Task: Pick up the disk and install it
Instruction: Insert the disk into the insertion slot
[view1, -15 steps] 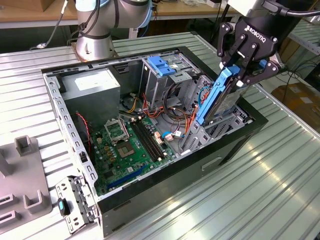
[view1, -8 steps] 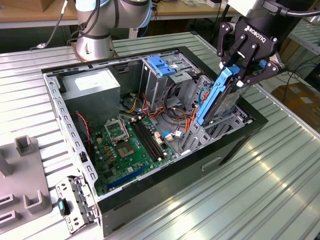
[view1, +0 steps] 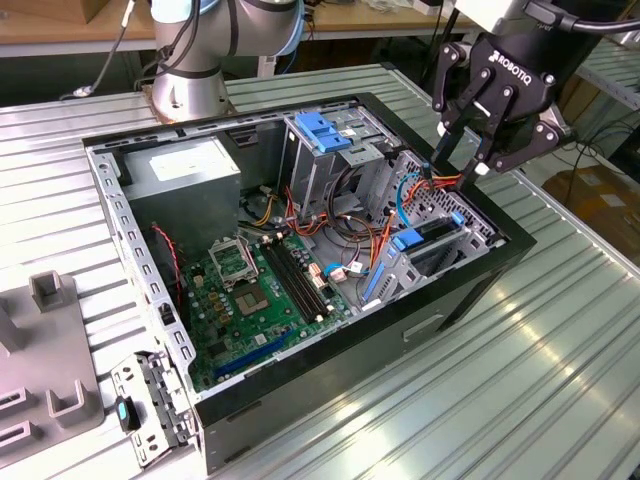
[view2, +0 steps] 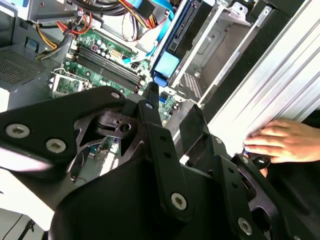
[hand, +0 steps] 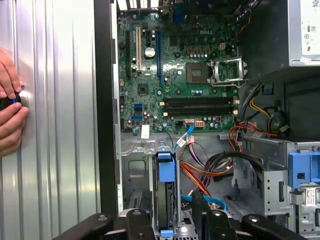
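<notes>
Parted black fingers (hand: 137, 222) of the gripper (view1: 453, 172) are seen nearest, spread and holding nothing. A ribbed metal table (view1: 560, 380) is occupied by an open computer case (view1: 470, 290), with a motherboard (view1: 250, 285) laid on its floor. The disk (hand: 165, 195) is seated on edge in its bay at the exterior view's right, beneath the gripper. A person's hand (view2: 280, 142) is rested on the table beside the case.

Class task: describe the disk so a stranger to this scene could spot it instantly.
Find the open computer case on the metal table, then its corner at the exterior view's right, beneath the end effector. The disk stands on edge there: a slim grey slab edged in bright blue, unlike the wide blue plate topping the tall cage.
</notes>
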